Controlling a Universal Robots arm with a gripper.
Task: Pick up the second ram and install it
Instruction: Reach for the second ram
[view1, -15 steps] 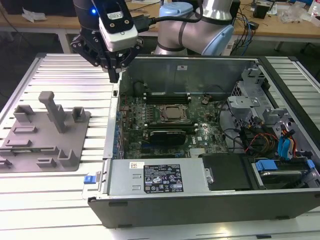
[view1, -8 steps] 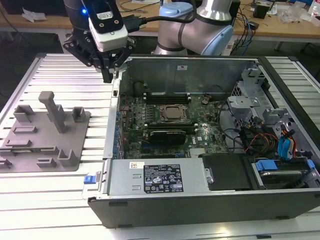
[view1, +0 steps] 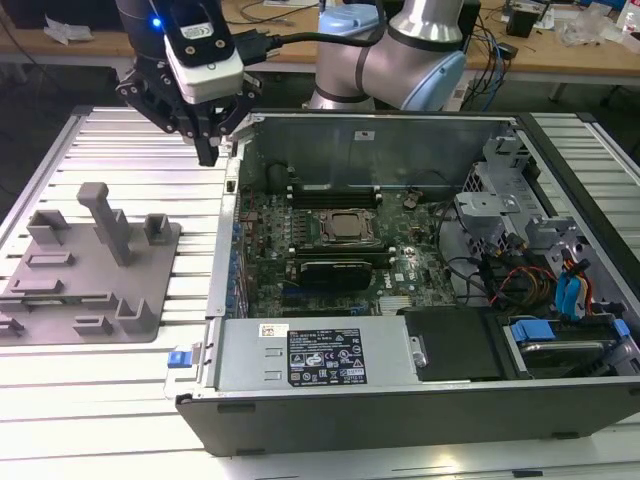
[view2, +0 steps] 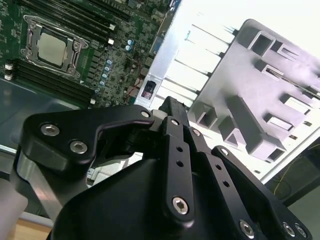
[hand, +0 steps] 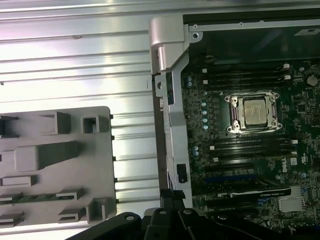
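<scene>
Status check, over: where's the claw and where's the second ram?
Claw shut, empty, hovering by the case's side wall. Second ram in a slot of the grey tray, untouched. Only slatted table between them.

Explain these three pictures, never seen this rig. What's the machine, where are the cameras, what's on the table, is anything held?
It's one robot arm with a pincer. The exterior view is from a camera off the arm; both wrist views are from cameras riding on it, looking past the pincer. On the slatted table lie a grey tray and an open PC case with its board bare. In the first wrist view a thin green strip in the tray looks like the ram. The pincer hangs over the case's wall, between tray and board; I see no ram in it.
</scene>
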